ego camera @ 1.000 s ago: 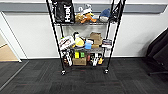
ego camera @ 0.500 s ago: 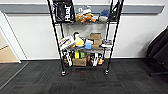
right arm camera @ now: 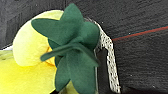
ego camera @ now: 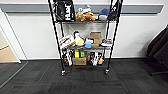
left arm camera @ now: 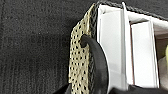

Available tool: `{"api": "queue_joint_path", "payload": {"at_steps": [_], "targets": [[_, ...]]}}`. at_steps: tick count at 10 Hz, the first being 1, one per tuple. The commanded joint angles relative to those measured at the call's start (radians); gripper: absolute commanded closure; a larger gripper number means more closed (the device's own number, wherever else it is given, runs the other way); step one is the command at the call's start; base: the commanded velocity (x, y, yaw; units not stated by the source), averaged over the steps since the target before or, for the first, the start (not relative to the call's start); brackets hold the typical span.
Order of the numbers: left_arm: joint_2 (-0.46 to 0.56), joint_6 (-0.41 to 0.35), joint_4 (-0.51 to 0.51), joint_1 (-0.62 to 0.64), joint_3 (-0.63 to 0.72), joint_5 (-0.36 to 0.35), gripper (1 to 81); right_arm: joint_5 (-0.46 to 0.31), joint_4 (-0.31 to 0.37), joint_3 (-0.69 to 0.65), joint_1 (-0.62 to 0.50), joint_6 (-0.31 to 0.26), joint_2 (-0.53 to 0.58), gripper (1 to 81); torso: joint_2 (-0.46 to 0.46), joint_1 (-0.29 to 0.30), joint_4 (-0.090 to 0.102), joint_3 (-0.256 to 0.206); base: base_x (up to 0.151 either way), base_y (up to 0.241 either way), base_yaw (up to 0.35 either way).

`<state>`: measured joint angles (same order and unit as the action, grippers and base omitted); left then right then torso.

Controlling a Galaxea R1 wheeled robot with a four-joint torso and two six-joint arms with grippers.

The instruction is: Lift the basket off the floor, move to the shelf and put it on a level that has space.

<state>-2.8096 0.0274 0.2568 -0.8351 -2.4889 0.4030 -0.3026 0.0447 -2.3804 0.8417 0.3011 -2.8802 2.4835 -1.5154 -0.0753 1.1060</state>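
Observation:
The shelf stands straight ahead against the white wall, a black wire rack on casters with packed tiers. Its topmost level is cut off by the head view's upper edge. The basket looms close in the left wrist view: cream lattice side, dark rim and a dark loop handle, with white boxes inside. In the right wrist view the basket's lattice side runs beside a yellow plush with green leaves. Dark carpet floor lies beneath.
Boxes, bottles and toys crowd the rack's tiers, with a dark bag on the upper one. A doorway with tan flooring opens at the left. A dark chair stands at the right. Open carpet lies between me and the rack.
The head view has hardly shifted; the shelf holds nearly the same place and size in it.

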Motion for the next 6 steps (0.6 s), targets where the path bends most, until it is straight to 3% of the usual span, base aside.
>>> {"api": "queue_joint_path", "payload": {"at_steps": [1, 2, 3, 6], "targets": [[0.013, 0.000, 0.001, 0.129, -0.005, 0.050, 1.0, -0.046, 0.021, 0.003, -0.129, 0.003, 0.003, 1.0, 0.000, 0.000, 0.000, 0.089, 0.000, 0.000, 0.000], [0.010, 0.002, -0.001, 0.129, -0.005, 0.045, 1.0, -0.044, 0.021, 0.000, -0.129, 0.003, 0.002, 1.0, 0.001, -0.001, 0.000, 0.117, 0.000, 0.000, 0.000], [0.010, 0.002, -0.002, 0.129, -0.005, 0.042, 1.0, -0.044, 0.020, -0.006, -0.129, 0.003, 0.002, 1.0, 0.001, -0.002, 0.000, 0.061, 0.000, 0.000, 0.000], [0.004, 0.002, 0.001, 0.135, -0.011, 0.023, 1.0, 0.012, 0.058, -0.026, -0.117, 0.003, -0.016, 1.0, 0.001, -0.003, 0.000, 0.085, 0.000, 0.000, 0.000]]}}
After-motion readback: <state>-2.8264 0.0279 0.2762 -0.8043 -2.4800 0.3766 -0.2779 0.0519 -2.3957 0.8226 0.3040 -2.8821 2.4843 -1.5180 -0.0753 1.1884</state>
